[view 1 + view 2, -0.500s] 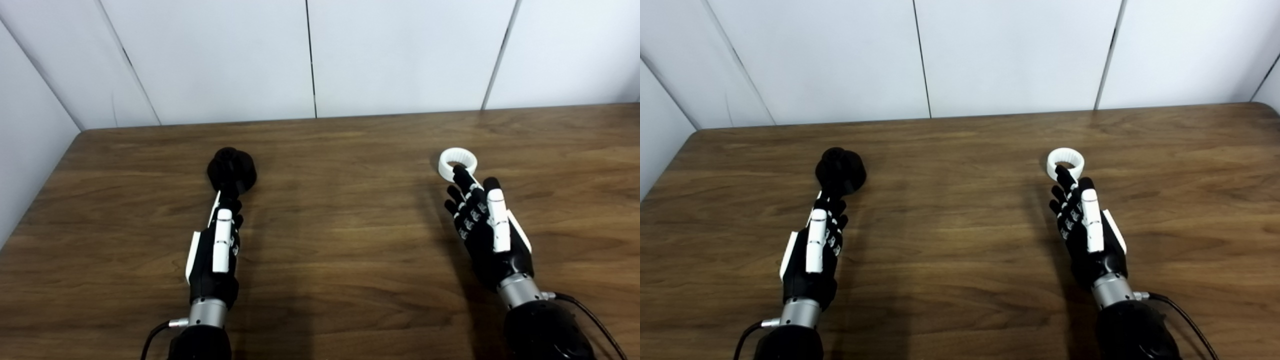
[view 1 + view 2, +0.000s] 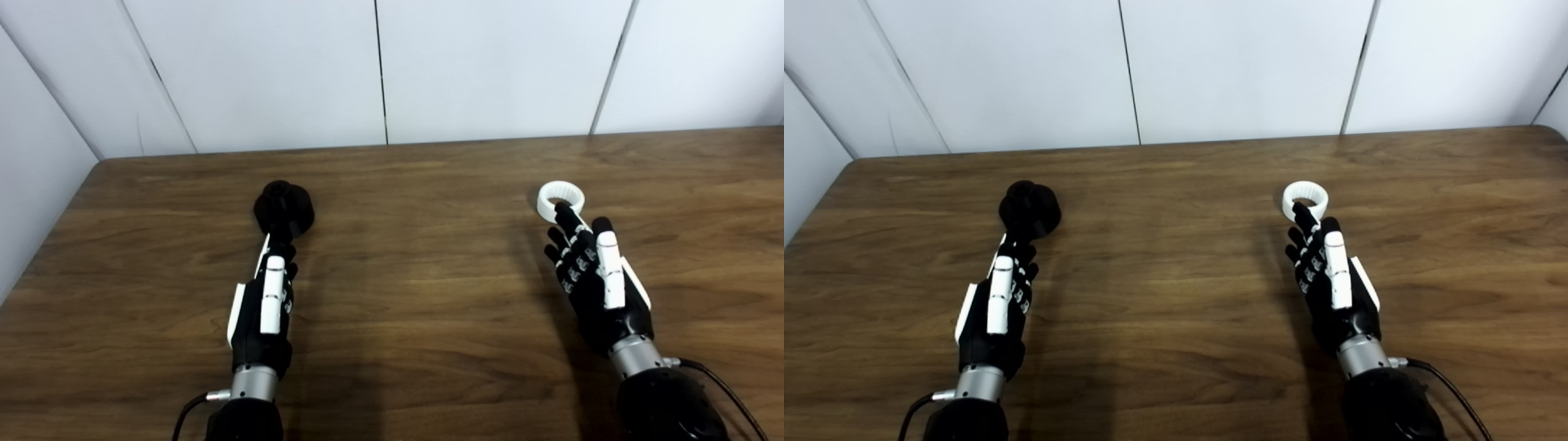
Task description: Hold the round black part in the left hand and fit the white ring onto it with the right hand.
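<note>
A: Where is the black part (image 2: 283,208) sitting?

B: On the desk (image 2: 416,294), well left of the ring (image 2: 561,199). The left hand (image 2: 264,306) is reaching just short of it, fingers straight and spread, holding nothing.

A: And the right hand (image 2: 591,278)?

B: Lying spread beside the ring, one fingertip (image 2: 561,210) overlapping its near rim, gripping nothing.

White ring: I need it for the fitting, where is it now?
The white ring lies on the table's right side, just beyond the right hand, far from the black part.
</note>
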### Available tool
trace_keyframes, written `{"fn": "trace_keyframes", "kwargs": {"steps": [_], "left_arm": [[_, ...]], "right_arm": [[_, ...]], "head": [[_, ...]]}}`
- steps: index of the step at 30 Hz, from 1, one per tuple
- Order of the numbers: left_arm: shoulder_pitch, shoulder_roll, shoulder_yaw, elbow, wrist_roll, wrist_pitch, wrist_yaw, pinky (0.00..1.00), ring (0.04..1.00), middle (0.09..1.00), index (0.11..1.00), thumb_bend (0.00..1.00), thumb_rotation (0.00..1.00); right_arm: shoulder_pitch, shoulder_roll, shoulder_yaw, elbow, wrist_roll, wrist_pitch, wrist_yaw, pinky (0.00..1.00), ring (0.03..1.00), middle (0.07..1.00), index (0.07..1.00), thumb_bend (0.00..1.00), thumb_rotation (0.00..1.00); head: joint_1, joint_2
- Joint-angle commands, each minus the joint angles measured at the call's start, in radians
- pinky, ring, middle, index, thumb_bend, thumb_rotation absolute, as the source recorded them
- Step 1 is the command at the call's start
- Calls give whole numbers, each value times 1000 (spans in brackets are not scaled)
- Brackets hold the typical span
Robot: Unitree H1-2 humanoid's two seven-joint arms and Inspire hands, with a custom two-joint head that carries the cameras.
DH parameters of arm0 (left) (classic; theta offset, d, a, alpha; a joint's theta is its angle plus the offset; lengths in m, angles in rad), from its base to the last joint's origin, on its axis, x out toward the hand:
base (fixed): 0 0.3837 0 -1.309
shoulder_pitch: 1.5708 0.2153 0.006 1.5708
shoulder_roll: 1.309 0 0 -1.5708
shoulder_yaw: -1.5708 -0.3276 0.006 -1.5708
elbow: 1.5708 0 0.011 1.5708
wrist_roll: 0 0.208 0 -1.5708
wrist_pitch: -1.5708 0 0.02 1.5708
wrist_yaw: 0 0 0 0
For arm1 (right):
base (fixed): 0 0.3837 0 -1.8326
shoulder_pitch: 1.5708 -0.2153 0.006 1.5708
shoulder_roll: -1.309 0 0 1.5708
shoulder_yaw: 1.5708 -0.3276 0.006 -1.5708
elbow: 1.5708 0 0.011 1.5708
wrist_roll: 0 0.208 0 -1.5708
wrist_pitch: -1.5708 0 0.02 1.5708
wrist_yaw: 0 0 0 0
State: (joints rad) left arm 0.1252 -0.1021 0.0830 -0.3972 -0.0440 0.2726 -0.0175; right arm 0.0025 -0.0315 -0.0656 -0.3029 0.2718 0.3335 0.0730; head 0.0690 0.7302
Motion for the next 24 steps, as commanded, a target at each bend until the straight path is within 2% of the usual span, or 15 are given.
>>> {"fn": "trace_keyframes", "kwargs": {"steps": [1, 8, 11, 14, 19, 24], "left_arm": [[4, 37, -7, -31, -3, -29, -11, 1000, 1000, 1000, 1000, 486, 925], [-1, 64, 3, -58, 5, -8, -16, 1000, 1000, 1000, 1000, 502, 874], [-9, 104, 4, -81, 40, 2, -24, 1000, 1000, 1000, 1000, 533, 834], [-24, 141, 12, -110, 70, 52, -26, 1000, 1000, 1000, 1000, 596, 759], [-47, 236, 3, -134, 192, 80, -15, 1000, 1000, 999, 989, 659, 707], [-82, 314, 4, -157, 277, 133, -28, 966, 1000, 1000, 997, 735, 559]], "right_arm": [[-33, 11, -1, -22, 14, -30, 3, 1000, 999, 998, 936, 505, 1000], [-35, 9, 2, -10, 7, -40, 7, 1000, 998, 1000, 939, 517, 1000], [-36, 12, 3, -7, 8, -41, 6, 1000, 999, 999, 937, 517, 1000], [-36, 18, 0, -4, 15, -40, 4, 1000, 997, 998, 934, 516, 1000], [-37, 23, 2, 1, 10, -45, 5, 1000, 998, 997, 933, 512, 1000], [-38, 25, 3, 11, 6, -50, 8, 1000, 998, 1000, 935, 513, 1000]], "head": [[7, -2], [13, -6], [20, -8], [26, -9], [36, -11], [40, -15]]}}
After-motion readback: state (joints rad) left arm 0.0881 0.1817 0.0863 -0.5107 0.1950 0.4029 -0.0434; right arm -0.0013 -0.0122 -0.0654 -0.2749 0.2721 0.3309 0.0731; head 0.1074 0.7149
